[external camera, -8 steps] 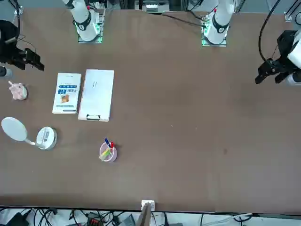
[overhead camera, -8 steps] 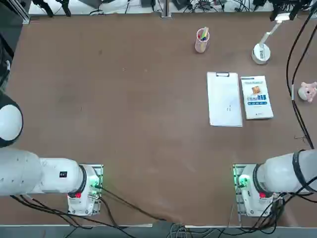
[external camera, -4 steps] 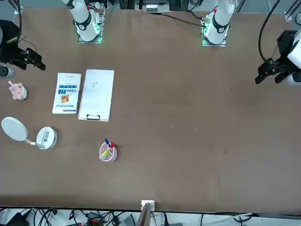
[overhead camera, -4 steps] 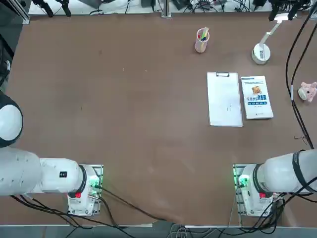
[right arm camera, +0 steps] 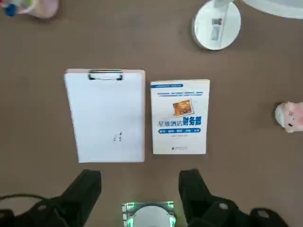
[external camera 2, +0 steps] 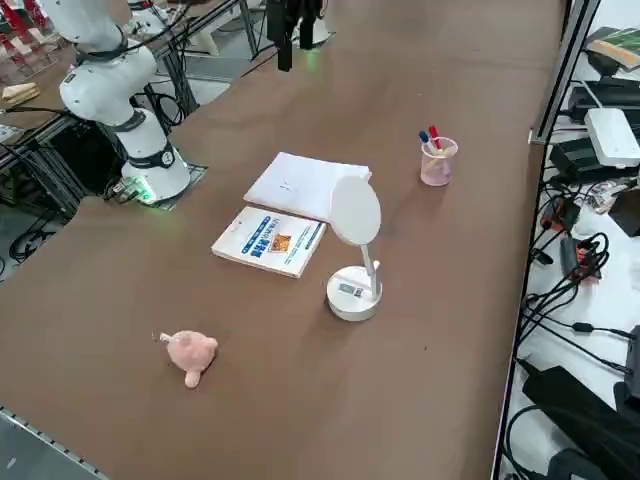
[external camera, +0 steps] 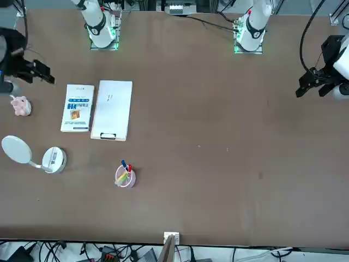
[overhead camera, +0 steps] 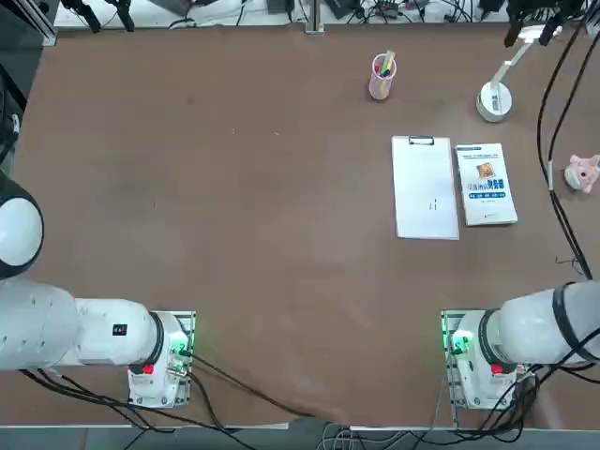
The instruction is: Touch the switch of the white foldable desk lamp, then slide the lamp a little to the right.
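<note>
Left to right, I see the pen cup (overhead camera: 382, 76), clipboard (overhead camera: 425, 187), book (overhead camera: 486, 185) and white desk lamp (overhead camera: 494, 101) at the table's (overhead camera: 281, 234) far right, the right hand (right arm camera: 139, 195) raised above, spread wide, gripping nothing.

Top view overhead, front view opposite — facing the robot — both sharing the table (overhead camera: 281, 234)

Blue Chinese characters "星级酒店财务部" on cover of white rectangular paperback book (right arm camera: 180, 117), beside small orange picture.
</note>
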`<state>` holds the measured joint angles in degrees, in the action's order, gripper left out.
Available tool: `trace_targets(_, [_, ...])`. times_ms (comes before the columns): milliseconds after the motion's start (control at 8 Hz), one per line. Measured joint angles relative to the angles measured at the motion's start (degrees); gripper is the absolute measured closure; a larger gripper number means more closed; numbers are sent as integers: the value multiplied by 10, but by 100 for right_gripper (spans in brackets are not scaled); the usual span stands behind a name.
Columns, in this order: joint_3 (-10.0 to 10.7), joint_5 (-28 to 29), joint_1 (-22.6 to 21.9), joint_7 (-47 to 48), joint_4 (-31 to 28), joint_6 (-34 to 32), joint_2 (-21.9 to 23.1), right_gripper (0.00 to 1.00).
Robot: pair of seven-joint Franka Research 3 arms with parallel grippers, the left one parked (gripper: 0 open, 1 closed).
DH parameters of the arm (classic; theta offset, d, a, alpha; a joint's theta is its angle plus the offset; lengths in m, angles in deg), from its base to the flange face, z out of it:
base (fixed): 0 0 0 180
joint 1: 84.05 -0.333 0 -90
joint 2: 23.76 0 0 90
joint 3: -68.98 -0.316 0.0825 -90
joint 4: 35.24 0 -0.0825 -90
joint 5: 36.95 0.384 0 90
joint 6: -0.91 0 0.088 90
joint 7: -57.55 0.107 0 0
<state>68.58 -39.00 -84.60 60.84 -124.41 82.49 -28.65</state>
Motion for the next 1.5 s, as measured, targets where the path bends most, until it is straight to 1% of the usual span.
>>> trace_targets(250, [-2,-57,-10,33,-4,38,-72,0])
trace_targets(375, [-4,-92,-29,71,-6,62,-111,0])
trace_targets(625, [-7,-159,-77,177,-10,122,-192,0])
trace_targets(875, [-7,-230,-114,246,-15,165,-261,0])
trace_targets(1000, [-7,-261,-121,268,-26,190,-282,0])
trace_targets(1125, [-4,-290,-122,279,-46,215,-293,0])
trace_targets(1500, [18,-378,-108,323,-110,299,-294,0])
